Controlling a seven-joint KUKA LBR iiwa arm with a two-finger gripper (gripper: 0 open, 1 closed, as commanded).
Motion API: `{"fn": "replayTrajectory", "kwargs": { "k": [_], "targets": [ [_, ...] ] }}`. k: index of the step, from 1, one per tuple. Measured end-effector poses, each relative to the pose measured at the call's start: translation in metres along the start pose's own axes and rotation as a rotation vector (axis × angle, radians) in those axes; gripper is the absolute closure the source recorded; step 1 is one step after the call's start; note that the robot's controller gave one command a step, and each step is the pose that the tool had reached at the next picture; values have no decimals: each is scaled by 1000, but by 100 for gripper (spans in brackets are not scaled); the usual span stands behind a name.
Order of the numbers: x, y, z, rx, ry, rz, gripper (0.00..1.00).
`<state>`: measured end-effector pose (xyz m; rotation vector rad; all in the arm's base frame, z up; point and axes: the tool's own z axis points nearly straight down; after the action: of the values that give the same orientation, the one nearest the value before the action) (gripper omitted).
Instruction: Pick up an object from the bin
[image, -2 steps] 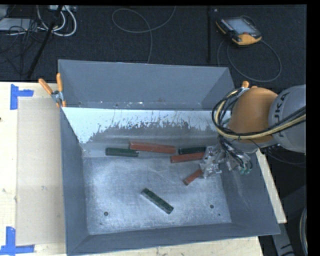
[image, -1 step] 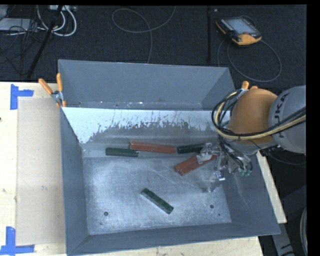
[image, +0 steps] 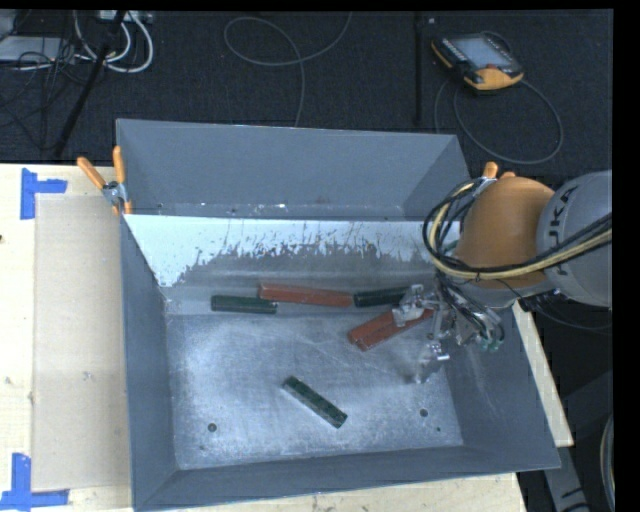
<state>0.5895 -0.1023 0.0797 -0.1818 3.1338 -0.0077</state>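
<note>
My gripper (image: 422, 335) is low over the right side of the bin and stands open. One fingertip (image: 411, 306) is at the far side of a red-brown block (image: 375, 330), the other fingertip (image: 432, 362) is nearer the front. The block lies slanted on the bin floor, its right end reaching in between the fingers. Just behind it lies a short dark green piece (image: 381, 297), end to end with a long red-brown bar (image: 305, 295).
A dark green bar (image: 243, 304) lies at the left end of the row near the back wall. Another dark green bar (image: 314, 401) lies slanted on the floor toward the front. The arm's orange cover and cables hang over the right wall.
</note>
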Motion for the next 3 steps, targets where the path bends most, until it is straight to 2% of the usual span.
{"fn": "replayTrajectory", "kwargs": {
  "k": [1,2,3],
  "targets": [
    [-10,11,-8,2,-3,-27,0],
    [-41,30,-4,6,-25,-87,100],
    [-41,30,-4,6,-25,-88,100]
  ]
}}
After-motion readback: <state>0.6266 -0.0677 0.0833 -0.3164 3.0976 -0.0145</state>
